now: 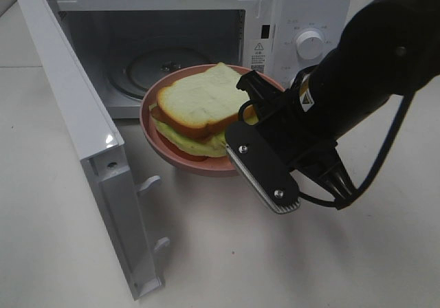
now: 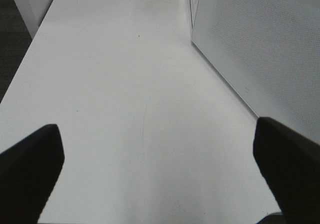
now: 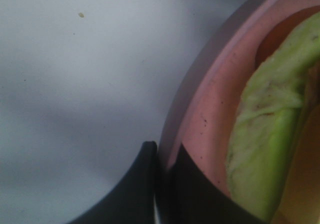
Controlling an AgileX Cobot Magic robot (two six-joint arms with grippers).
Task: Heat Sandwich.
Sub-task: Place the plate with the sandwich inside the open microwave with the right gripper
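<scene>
**White table, microwave open: right gripper clamped on plate rim**

Right gripper (image 1: 246, 115) is closed on the near rim of the pink plate (image 1: 165, 153), with one finger on each side of the rim. The sandwich (image 1: 203, 102) lies on this plate, just beside the fingertips on their microwave side. Its pale bread faces up and a green layer shows beneath. The plate is in front of the open cavity of the microwave (image 1: 302, 5), partly covering the glass turntable (image 1: 155, 64) behind it. The door (image 1: 75, 129) stands swung out at the left of the high view. Left gripper (image 2: 160, 159) has its jaws spread wide with nothing between them, over the bare table (image 2: 125, 84).
</scene>
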